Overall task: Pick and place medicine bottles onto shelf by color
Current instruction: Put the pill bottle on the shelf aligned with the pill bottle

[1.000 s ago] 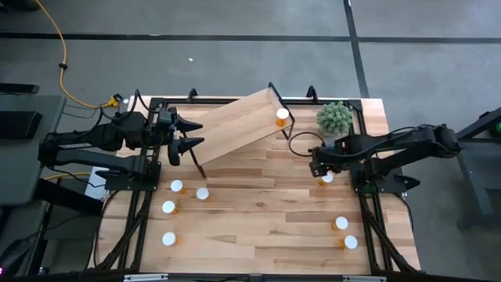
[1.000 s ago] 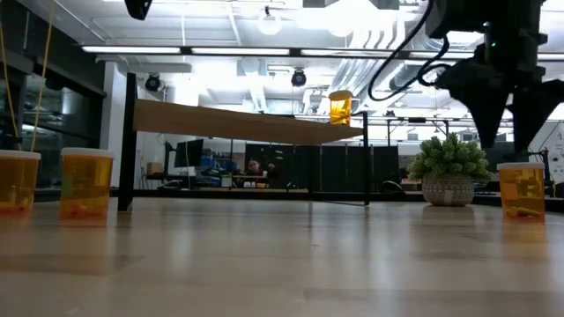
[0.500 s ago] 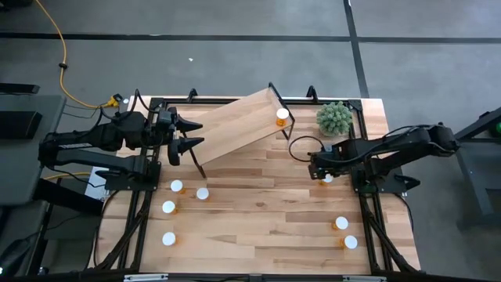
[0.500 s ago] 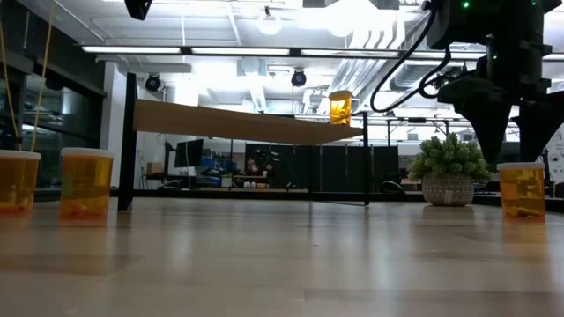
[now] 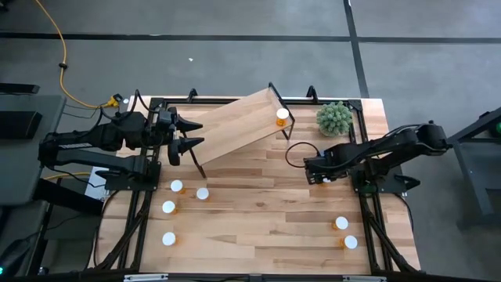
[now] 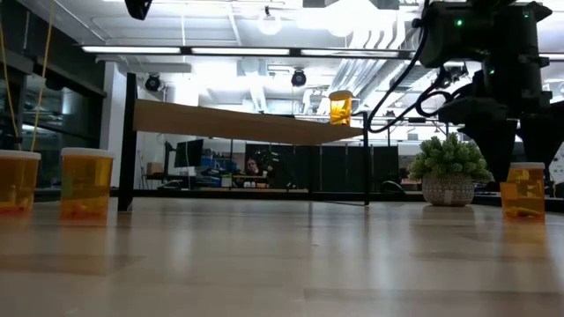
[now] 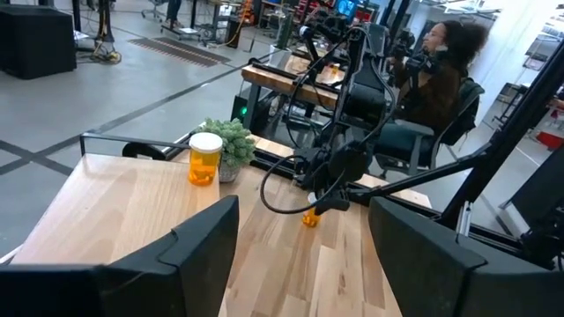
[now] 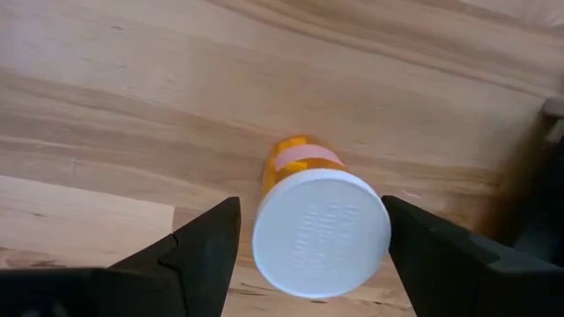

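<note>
Floor (image 5: 235, 55): I see grey concrete with dark seams, a yellow cable (image 5: 59, 59) trailing across it | ceiling (image 6: 264, 35): bright strip lights and exposed white pipes | beyond the bench: dark partitions, workstations with monitors (image 6: 187, 154) | a person (image 7: 436, 75) seated in a chair (image 7: 397, 136) | black mat (image 7: 172, 50) on the far floor.

Right claw (image 8: 308, 255) pointing straight down, low over the counter (image 5: 258, 204), fingers (image 8: 198, 251) spread wide apart, arm reaching in from the right edge. Left claw (image 5: 194, 133) open, level, arm reaching in across the left edge.
</note>
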